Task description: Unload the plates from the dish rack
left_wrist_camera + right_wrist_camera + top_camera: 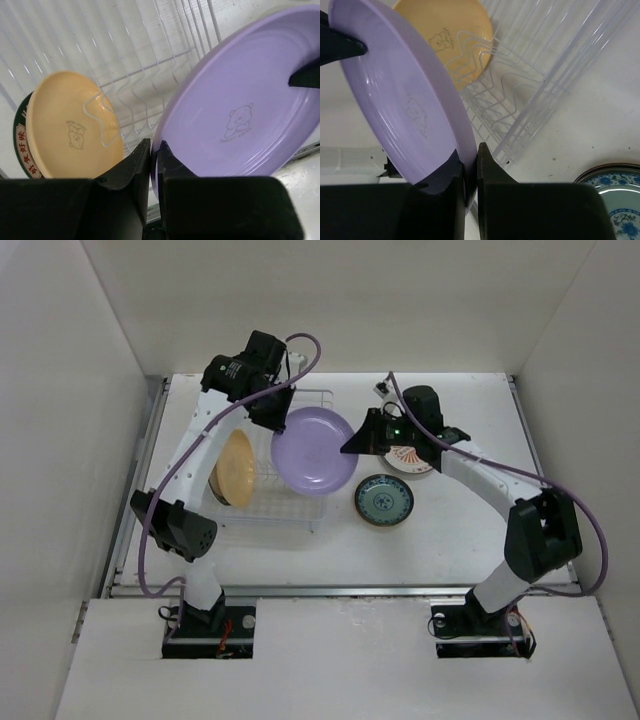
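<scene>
The lavender plate (315, 450) hangs in the air over the right end of the dish rack (298, 515). My left gripper (278, 420) is shut on its far-left rim (156, 150). My right gripper (352, 445) is shut on its right rim (470, 150). The plate also fills the left wrist view (240, 120) and the right wrist view (405, 95). A tan-yellow plate (237, 468) stands in the rack's left part, with a green-rimmed plate (20, 145) behind it. On the table right of the rack lie a teal-blue patterned plate (385, 500) and a white plate with orange-red design (412, 459).
The rack's wire tines (135, 100) stand bare between the tan-yellow plate and the lavender one. White walls enclose the table on the left, back and right. The right arm's elbow (545, 525) sits near the table's right front.
</scene>
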You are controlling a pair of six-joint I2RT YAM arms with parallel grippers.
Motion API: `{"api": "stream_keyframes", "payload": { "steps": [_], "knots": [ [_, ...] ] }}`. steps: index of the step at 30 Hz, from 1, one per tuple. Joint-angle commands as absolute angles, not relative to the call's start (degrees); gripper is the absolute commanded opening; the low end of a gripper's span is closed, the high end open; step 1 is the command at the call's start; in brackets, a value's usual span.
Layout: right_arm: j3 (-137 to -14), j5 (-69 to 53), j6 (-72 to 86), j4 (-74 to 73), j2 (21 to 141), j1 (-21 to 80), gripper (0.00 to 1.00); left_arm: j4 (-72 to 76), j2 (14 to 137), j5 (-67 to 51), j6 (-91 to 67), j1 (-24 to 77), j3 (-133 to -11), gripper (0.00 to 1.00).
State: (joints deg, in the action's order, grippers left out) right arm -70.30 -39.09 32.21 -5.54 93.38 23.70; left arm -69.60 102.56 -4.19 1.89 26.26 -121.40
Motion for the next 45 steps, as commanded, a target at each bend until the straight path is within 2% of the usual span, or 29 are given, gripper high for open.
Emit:
{"api": "stream_keyframes", "payload": {
  "steps": [1, 3, 4, 5, 6, 7, 8, 9, 12, 17, 21, 26, 34, 35, 37, 40, 42, 43, 45],
  "knots": [
    [-70.2, -28.4, 33.6, -4.6, 89.0, 24.2, 0.0, -69.3, 98.2, -8.8, 0.1, 27.5, -122.0, 0.01],
    [-70.8, -22.3, 34.2, -9.3, 87.8, 24.2, 0.0, -69.3, 97.5, -1.3, -0.4, 27.5, -121.4, 0.22],
    [-70.8, -19.9, 34.2, -10.8, 86.8, 24.2, 0.0, -69.3, 97.5, 1.8, -0.4, 27.5, -120.7, 0.37],
    [-70.8, -17.8, 36.1, -11.9, 86.2, 23.6, 0.0, -68.7, 96.7, 5.1, -1.0, 27.5, -120.1, 0.56],
    [-70.8, -14.4, 37.2, -12.8, 86.2, 22.1, 0.0, -68.7, 96.7, 11.4, -1.0, 27.5, -120.1, 0.87],
    [-70.2, -12.7, 38.3, -14.9, 84.8, 21.0, 0.0, -68.7, 96.7, 15.0, -1.0, 27.5, -120.1, 0.96],
    [-70.2, -11.0, 40.9, -15.9, 84.2, 19.8, 0.0, -68.7, 96.7, 18.6, -1.0, 27.5, -120.1, 1.0],
    [-69.4, -9.2, 42.3, -16.7, 83.3, 18.4, 0.0, -68.7, 96.7, 25.8, -1.0, 27.5, -120.7, 1.0],
    [-65.7, -2.3, 46.5, -18.8, 78.3, 11.7, 0.0, -70.8, 97.4, 34.4, 0.3, 27.5, -119.5, 1.0],
    [-59.9, 11.9, 50.9, -27.5, 71.0, -2.2, 0.0, -73.5, 98.6, 38.4, 0.3, 27.5, -113.7, 1.0],
    [-53.5, 14.8, 55.4, -28.8, 65.6, -11.2, 0.0, -72.6, 99.2, 40.3, 0.3, 26.3, -108.3, 0.99],
    [-44.7, 15.5, 61.9, -26.8, 63.1, -18.3, 0.0, -71.5, 100.5, 36.8, 0.3, 24.3, -105.4, 0.86],
    [-36.7, 12.0, 66.8, -23.2, 65.2, -24.3, 0.0, -71.5, 102.1, 31.2, 0.3, 22.0, -104.8, 0.58],
    [-36.7, 12.0, 66.8, -23.2, 65.2, -25.0, 0.0, -71.5, 102.1, 31.2, 0.3, 22.0, -104.8, 0.52],
    [-36.7, 11.4, 67.3, -23.2, 65.7, -25.5, 0.09, -71.5, 102.1, 29.6, 0.3, 22.0, -104.8, 0.47],
    [-37.2, 10.9, 67.3, -23.2, 66.4, -26.0, 0.3, -71.5, 102.1, 29.6, 0.3, 22.0, -105.3, 0.47],
    [-37.7, 10.9, 66.8, -23.8, 67.0, -26.0, 0.39, -71.5, 102.1, 29.6, 0.3, 22.0, -105.3, 0.47],
    [-37.7, 10.9, 66.8, -23.8, 67.0, -26.0, 0.47, -71.5, 102.1, 30.3, 0.3, 22.0, -105.3, 0.49],
    [-38.3, 10.3, 66.8, -24.4, 67.6, -26.0, 0.56, -71.5, 101.6, 31.1, 0.3, 22.0, -105.3, 0.53]
  ]
}}
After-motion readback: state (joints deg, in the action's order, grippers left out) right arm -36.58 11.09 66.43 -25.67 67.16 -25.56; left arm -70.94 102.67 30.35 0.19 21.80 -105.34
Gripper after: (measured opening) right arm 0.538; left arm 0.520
